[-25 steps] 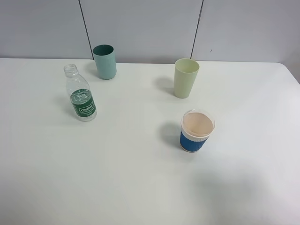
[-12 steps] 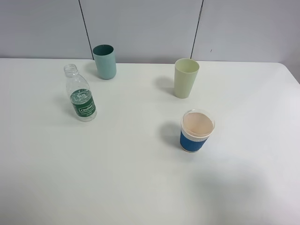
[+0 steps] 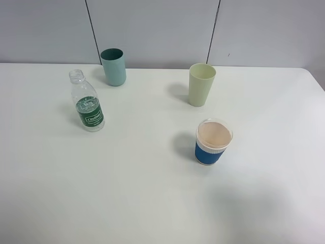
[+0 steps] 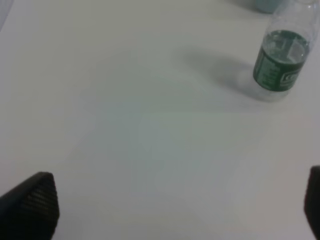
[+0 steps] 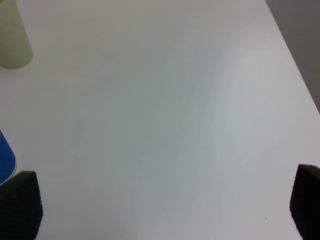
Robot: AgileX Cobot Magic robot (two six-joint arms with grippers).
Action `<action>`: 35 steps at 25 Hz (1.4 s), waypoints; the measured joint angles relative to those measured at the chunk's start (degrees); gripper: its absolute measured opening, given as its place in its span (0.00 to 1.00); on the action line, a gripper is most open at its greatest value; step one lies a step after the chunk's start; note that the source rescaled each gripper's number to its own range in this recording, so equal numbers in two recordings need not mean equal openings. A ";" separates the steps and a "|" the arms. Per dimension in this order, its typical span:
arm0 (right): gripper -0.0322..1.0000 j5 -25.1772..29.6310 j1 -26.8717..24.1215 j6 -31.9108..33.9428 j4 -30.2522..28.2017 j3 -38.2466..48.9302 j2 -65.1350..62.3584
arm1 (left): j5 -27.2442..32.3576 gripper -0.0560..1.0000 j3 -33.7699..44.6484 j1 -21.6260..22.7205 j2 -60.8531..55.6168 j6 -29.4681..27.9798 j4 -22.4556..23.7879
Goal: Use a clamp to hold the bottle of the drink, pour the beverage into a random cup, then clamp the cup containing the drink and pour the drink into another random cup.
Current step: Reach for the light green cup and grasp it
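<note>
**A:** High view first. What could go wrong from here?

**B:** The bottle (image 3: 87, 104) stands upright at the left of the frame, and I see no cap on its neck. It is slim and clear-walled. I'd judge that an off-centre approach could tip it, and a hard squeeze could push drink out of the open neck. The teal cup (image 3: 113, 66) is near it at upper left, so a wide swing might clip that too.

**A:** And the other cups?

**B:** The pale green cup (image 3: 201, 84) is upper centre-right and the blue-sleeved cup (image 3: 214, 142) is right of centre, both upright on the table (image 3: 152, 203). I cannot tell whether the blue-sleeved cup's pale top is open or covered. If it is covered, a pour would run off onto the table. Neither arm shows in this view.

**A:** Left wrist view?

**B:** The left gripper (image 4: 172, 205) is spread wide, with one dark fingertip at each edge of the picture. Only bare table lies between them, so it holds and touches nothing. The bottle is well ahead of it and off to one side, so the reach needs lining up.

**A:** Right wrist view?

**B:** The right gripper (image 5: 162, 202) is equally wide apart and also empty. A sliver of the blue-sleeved cup sits just beside one fingertip. A careless sideways move could knock it.
</note>
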 joint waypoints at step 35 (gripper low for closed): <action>1.00 0.00 0.00 0.00 0.00 0.00 0.00 | 0.16 1.00 0.00 0.00 0.00 -2.52 0.04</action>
